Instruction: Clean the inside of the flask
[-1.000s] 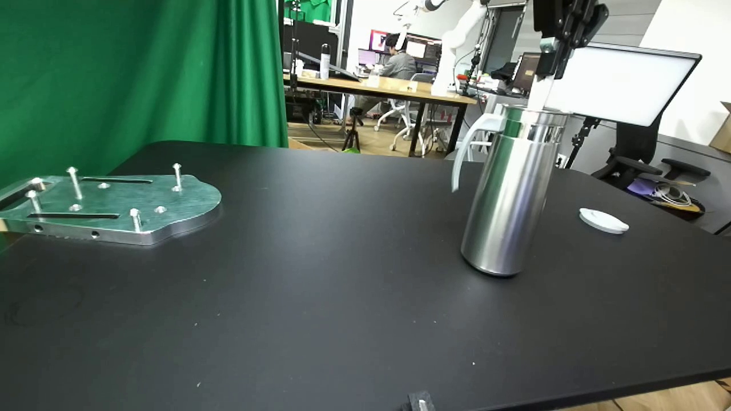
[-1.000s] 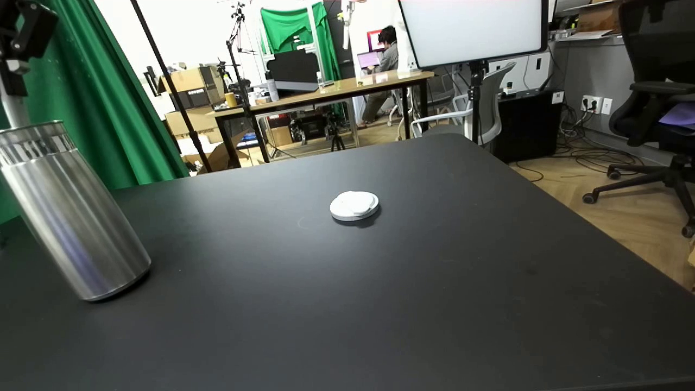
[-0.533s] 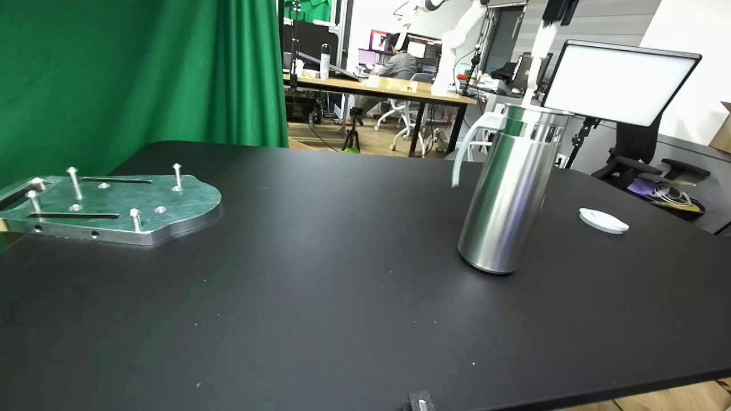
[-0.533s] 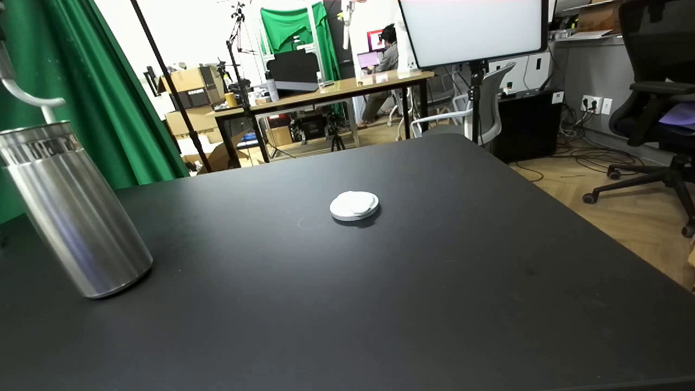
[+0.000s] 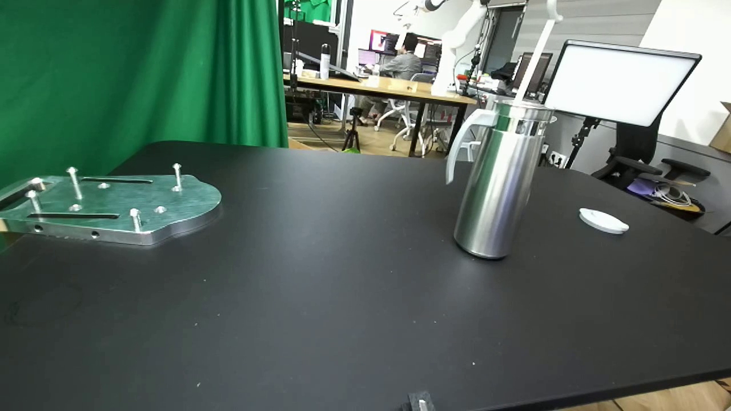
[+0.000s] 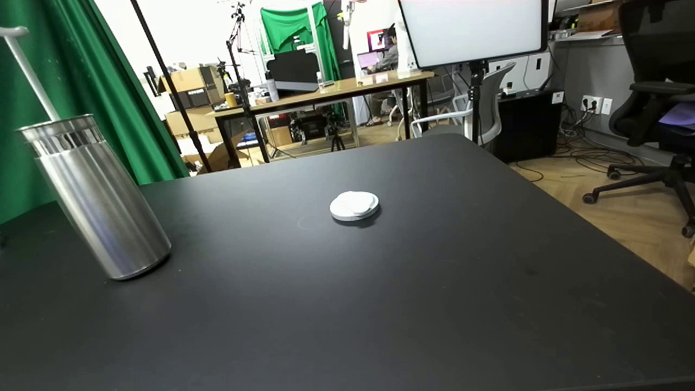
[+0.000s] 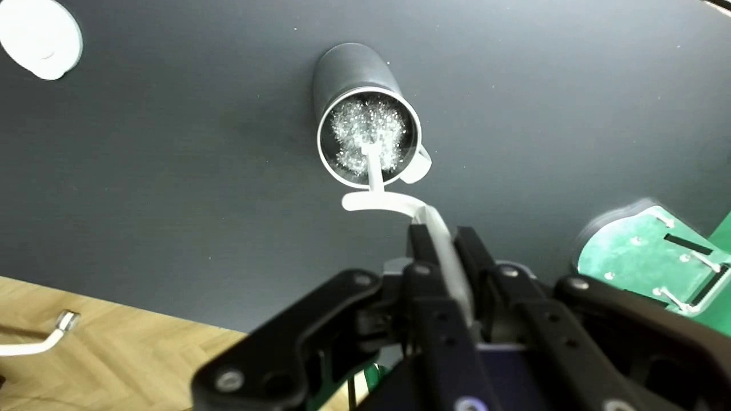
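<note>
A silver metal flask (image 5: 499, 177) with a pale handle stands open on the black table; it also shows in an exterior view (image 6: 106, 201) and the wrist view (image 7: 354, 65). A white brush (image 5: 534, 63) has its stem down the flask's mouth. Its hooked handle rises above the rim, also in an exterior view (image 6: 33, 79). In the wrist view the bristles fill much of the flask's inside, below the brush handle (image 7: 380, 201). My gripper (image 7: 444, 231) is shut on the upper handle, above the flask. The gripper is out of both exterior views.
A round white lid (image 5: 603, 221) lies on the table beside the flask, also in an exterior view (image 6: 354, 205) and the wrist view (image 7: 43, 37). A metal plate with upright bolts (image 5: 114, 211) lies at the table's far side from the lid. A green curtain (image 5: 143, 74) hangs behind.
My gripper has risen out of both exterior views, drawing the brush handle up so more stem shows. The flask has shifted a little, farther from both exterior cameras.
</note>
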Controlling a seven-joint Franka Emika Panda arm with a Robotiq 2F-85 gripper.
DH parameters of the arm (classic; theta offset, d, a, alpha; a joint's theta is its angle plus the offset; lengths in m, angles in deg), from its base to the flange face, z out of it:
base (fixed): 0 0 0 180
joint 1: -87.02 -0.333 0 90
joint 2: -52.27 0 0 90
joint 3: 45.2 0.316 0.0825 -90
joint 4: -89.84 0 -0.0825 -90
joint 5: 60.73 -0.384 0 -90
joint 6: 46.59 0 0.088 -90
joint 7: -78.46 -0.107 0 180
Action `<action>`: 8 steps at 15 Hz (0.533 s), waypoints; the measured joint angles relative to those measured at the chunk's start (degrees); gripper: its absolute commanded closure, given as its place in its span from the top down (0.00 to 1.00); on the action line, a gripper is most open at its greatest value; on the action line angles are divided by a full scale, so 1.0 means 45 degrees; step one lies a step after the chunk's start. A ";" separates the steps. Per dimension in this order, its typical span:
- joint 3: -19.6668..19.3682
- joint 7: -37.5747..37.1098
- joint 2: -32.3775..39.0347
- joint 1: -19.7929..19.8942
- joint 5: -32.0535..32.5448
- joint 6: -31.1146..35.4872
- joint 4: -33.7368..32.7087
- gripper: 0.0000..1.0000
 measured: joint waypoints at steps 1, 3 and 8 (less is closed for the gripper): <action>0.0000 0.0002 0.0043 -0.0001 0.0004 0.0001 0.0067 0.04; -0.0001 0.0003 0.0223 -0.0001 0.0027 0.0033 0.0300 0.04; -0.0005 0.0003 0.0980 0.0008 0.0190 0.0411 0.0881 0.04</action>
